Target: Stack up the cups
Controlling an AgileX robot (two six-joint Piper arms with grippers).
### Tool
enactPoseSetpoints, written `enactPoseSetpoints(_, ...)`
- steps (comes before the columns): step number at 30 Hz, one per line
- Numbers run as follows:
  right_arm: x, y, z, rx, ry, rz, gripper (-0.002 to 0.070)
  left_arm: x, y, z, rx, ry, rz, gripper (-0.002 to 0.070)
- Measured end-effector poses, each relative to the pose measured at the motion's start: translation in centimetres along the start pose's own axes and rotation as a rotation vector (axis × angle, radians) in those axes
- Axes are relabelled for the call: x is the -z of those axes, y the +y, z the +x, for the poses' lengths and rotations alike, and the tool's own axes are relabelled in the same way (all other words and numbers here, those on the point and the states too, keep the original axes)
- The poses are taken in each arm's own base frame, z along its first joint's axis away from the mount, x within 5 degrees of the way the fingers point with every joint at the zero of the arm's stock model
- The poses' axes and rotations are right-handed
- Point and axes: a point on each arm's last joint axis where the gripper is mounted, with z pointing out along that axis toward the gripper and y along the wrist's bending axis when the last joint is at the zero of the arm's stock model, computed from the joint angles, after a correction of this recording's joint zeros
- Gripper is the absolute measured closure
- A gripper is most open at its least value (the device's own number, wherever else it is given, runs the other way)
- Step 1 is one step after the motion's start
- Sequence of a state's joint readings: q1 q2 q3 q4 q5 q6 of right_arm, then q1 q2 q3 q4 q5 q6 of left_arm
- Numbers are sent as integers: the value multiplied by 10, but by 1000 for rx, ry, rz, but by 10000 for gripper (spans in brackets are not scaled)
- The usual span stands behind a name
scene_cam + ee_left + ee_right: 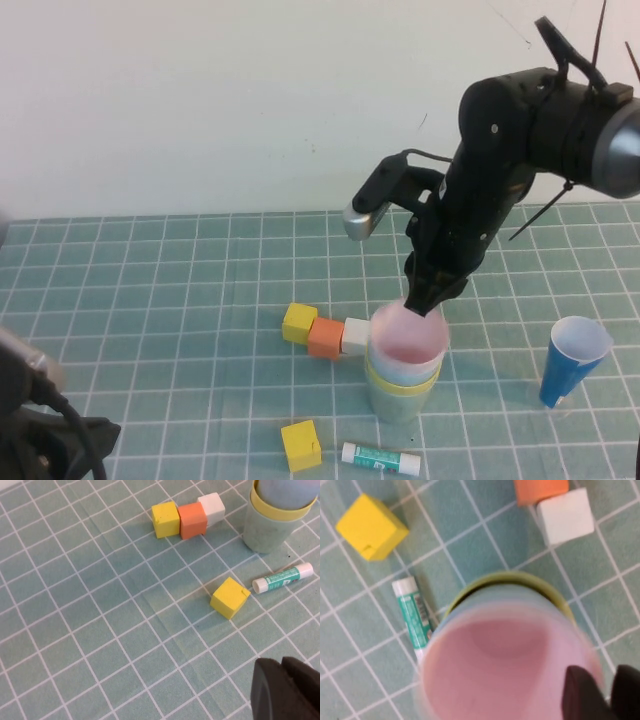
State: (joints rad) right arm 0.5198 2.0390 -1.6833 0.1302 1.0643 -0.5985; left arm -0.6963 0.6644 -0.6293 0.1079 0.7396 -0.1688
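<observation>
Four cups [405, 365] stand nested on the tabletop [180, 300], pink one [408, 335] on top; right pincer [425, 303] is opening at its rim. Left pincer [285, 690] is pressed together, near the tabletop's front corner.

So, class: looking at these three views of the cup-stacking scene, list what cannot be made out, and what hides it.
- Left hand: only a dark corner shows in the left wrist view, cut by the frame edge; open or shut is unclear.
- Pale green plastic cup: its inside is hidden in every view by the pastel yellow, light blue and pink cups nested in it.
- Right hand: opening at the pink cup's rim; the fingertips are blurred in the right wrist view.
</observation>
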Motion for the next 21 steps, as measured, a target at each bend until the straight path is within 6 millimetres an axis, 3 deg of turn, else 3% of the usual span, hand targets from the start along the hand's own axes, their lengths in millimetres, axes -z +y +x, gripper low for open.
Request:
enactPoseSetpoints(3,0,1,-1,-7,-7,-8,468,0,0,0,0,0,0,677)
enactPoseSetpoints(5,1,2,0,-14,5,-19,456,0,0,0,0,0,0,677)
enactPoseSetpoints(8,17,7,0,-31,-29,-28,490,3,0,0,1,-16,2,677)
enactPoseSetpoints(11,48,20,0,-39,-173,-46,573,12,1,1,2,-76,9,677)
enactPoseSetpoints(13,76,38,1,-3,-312,-60,631,19,1,4,3,-135,16,677)
enactPoseSetpoints(16,116,72,11,81,-498,-49,664,28,3,17,6,-197,22,677)
enactPoseSetpoints(21,154,125,48,235,-681,38,676,30,6,45,9,-261,30,676)
